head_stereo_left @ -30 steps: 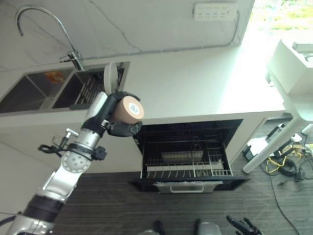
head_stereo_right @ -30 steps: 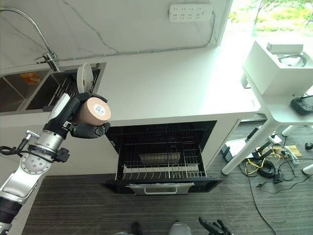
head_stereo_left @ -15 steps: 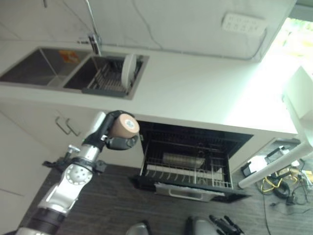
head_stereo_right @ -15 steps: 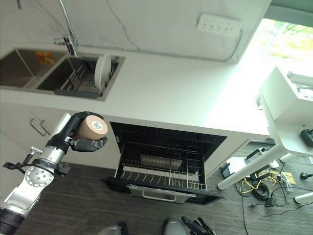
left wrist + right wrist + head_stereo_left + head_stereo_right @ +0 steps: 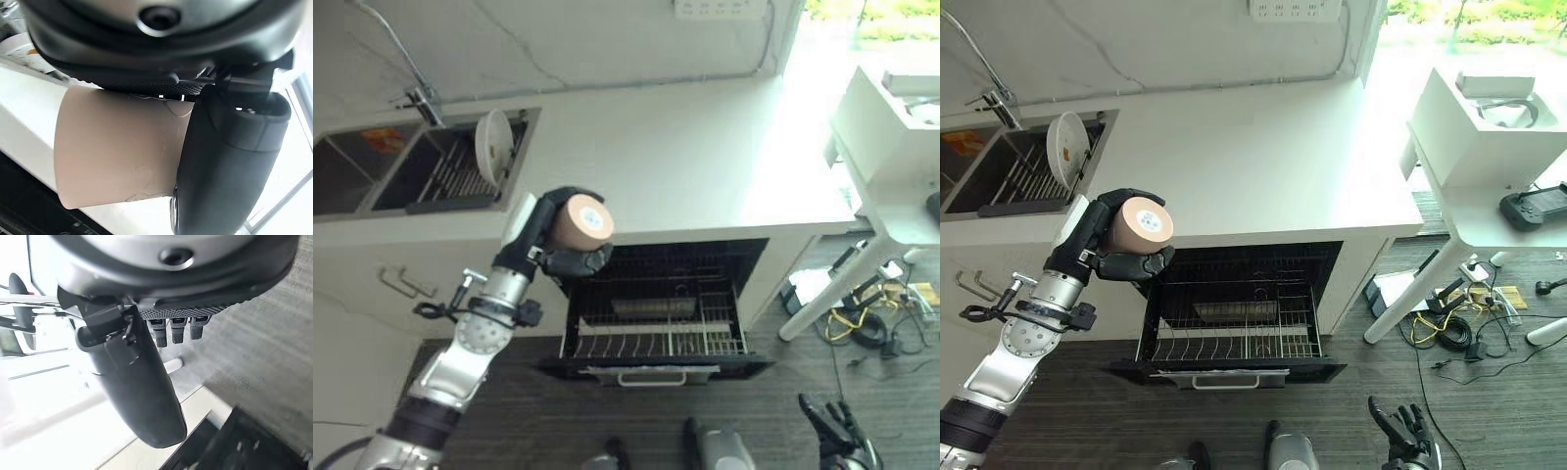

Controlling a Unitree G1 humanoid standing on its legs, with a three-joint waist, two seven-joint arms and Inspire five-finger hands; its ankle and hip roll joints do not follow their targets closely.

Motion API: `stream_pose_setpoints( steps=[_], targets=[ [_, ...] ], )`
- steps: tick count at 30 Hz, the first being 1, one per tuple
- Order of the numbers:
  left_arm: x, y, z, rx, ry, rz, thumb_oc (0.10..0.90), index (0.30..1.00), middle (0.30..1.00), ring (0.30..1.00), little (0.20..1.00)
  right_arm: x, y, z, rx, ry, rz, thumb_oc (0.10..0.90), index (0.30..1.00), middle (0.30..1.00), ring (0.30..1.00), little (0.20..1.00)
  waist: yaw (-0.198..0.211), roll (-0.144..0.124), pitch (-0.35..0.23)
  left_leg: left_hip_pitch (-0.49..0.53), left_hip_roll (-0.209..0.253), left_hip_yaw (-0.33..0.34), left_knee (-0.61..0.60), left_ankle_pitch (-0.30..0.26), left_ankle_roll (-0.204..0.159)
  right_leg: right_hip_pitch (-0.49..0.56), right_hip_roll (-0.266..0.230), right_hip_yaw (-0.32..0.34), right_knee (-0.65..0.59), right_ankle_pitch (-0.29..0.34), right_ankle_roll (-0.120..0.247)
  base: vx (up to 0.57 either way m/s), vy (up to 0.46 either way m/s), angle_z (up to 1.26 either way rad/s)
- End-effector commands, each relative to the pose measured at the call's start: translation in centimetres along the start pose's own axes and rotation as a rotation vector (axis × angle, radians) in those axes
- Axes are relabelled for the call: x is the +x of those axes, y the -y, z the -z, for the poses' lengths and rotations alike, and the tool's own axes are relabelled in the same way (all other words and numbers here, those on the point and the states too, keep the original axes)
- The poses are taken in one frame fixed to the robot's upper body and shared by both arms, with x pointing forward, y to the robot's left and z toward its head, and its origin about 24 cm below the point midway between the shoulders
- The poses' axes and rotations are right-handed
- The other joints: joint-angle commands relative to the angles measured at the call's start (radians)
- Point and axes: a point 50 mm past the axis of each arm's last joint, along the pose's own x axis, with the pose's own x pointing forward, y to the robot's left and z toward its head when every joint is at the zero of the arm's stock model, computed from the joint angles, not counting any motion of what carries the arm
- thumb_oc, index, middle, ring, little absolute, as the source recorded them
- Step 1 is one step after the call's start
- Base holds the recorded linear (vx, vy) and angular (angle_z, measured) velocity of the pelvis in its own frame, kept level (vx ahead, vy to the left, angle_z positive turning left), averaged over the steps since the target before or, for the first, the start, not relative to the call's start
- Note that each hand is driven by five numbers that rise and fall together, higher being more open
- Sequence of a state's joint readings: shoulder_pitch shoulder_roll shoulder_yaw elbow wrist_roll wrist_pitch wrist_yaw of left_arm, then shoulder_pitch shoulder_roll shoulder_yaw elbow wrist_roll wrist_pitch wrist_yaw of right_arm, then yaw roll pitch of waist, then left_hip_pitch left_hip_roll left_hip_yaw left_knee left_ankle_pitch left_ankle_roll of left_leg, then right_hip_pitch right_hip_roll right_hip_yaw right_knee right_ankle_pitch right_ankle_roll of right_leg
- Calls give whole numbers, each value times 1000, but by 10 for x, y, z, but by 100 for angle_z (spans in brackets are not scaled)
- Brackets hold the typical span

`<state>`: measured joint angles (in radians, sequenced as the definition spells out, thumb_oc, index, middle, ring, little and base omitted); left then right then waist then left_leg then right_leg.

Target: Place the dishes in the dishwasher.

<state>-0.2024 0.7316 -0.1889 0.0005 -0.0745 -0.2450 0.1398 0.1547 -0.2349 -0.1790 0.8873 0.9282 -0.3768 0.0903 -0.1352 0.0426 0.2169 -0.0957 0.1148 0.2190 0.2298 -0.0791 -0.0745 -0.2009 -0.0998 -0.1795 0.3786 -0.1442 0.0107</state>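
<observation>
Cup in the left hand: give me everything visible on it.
The cup is a tan cylinder with a round white mark on its end, matte, ceramic or plastic by its look. It lies on its side, its flat round end toward the camera. The left hand holds it, fingers and thumb curled round its wall, in the air over the open dishwasher's left edge.

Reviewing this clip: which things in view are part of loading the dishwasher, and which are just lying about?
Part of the job:
- tan cup, gripped in the left robot hand
- open dishwasher with its lower rack pulled out
- white plate standing in the sink rack

Lying about:
- white side table
- cables on the floor
- wall socket strip
- idle right robot hand, fingers straight
</observation>
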Motion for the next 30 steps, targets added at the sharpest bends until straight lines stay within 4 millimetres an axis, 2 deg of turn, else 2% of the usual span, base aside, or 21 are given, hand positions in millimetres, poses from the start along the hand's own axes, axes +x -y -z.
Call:
stream_pose_setpoints(
  steps=[1,4,5,7,8,9,11,14,15,18,21,22,24,30],
  targets=[
    [18,-30,-47,-126,271,-171,400,300,300,300,300,8,-20,-52,10,307,-42,800,900,900,900,900,-9,2,-76,-16,36,-12,70,-98,-2,90,-92,-15,-79,-3,166,28,-26,-7],
    [15,-22,-45,-305,269,-172,400,300,300,300,300,2,-35,-74,47,458,-70,800,900,900,900,900,-18,-7,-80,-6,35,-2,70,-107,7,87,-98,-11,-79,2,171,32,-4,-6],
    [12,-10,-38,-522,243,-169,400,300,300,300,300,-5,-50,-95,59,574,-126,800,900,900,900,900,-30,-15,-79,11,33,6,70,-122,11,94,-99,-6,-79,0,175,33,8,-9],
    [11,2,-33,-669,216,-162,400,300,300,300,300,-12,-67,-110,53,656,-188,800,900,900,900,900,-38,-22,-82,10,30,9,70,-117,18,84,-99,1,-79,11,174,10,-1,-6],
    [11,2,-33,-669,216,-162,400,300,300,300,300,-12,-67,-110,53,656,-188,800,900,900,900,900,-38,-22,-82,10,30,9,70,-117,18,84,-99,1,-79,11,174,7,4,-7],
    [10,15,-28,-819,183,-165,400,300,300,300,300,-22,-85,-123,37,731,-269,800,900,900,900,900,-47,-28,-83,15,28,14,70,-119,22,80,-100,8,-79,15,174,5,8,-23],
    [8,30,-22,-1019,136,-195,400,300,300,300,300,-35,-105,-135,15,805,-390,800,900,900,900,900,-60,-34,-86,21,25,19,70,-122,26,76,-96,22,-79,18,174,6,20,-26],
    [6,40,-15,-1185,98,-233,400,300,300,300,300,-48,-124,-146,-7,866,-516,800,900,900,900,900,-73,-37,-89,29,23,28,70,-124,30,72,-89,41,-79,19,171,4,25,-34],
    [6,40,-14,-1199,95,-236,400,300,300,300,300,-49,-125,-147,-8,871,-529,800,900,900,900,900,-74,-37,-89,31,24,31,70,-125,30,72,-88,43,-79,20,171,-5,39,-42],
    [3,47,-9,-1323,64,-289,400,300,300,300,300,-68,-144,-158,-20,927,-709,800,900,900,900,900,-91,-39,-92,43,29,54,70,-126,32,71,-83,57,-79,20,168,-6,37,-33],
    [2,51,-9,-1378,45,-314,400,300,300,300,300,-81,-161,-160,-69,921,-885,800,900,900,900,900,-94,-39,-94,50,28,60,70,-129,34,73,-79,64,-79,19,166,-9,21,-14],
    [2,54,-10,-1408,33,-326,400,300,300,300,300,-92,-180,-157,-155,892,-1041,800,900,900,900,900,-91,-40,-93,53,28,60,70,-129,34,76,-79,64,-79,18,165,-18,11,-15],
    [2,57,-11,-1422,26,-328,400,300,300,300,300,-101,-194,-155,-209,875,-1150,800,900,900,900,900,-84,-42,-93,60,29,57,70,-133,31,85,-81,60,-79,12,166,-1,3,-5],
    [2,70,-13,-1426,7,-271,400,300,300,300,300,-118,-229,-146,-266,805,-1356,800,900,900,900,900,-42,-46,-106,47,29,37,70,-124,25,86,-84,44,-79,14,162,0,-15,4]
  ],
)
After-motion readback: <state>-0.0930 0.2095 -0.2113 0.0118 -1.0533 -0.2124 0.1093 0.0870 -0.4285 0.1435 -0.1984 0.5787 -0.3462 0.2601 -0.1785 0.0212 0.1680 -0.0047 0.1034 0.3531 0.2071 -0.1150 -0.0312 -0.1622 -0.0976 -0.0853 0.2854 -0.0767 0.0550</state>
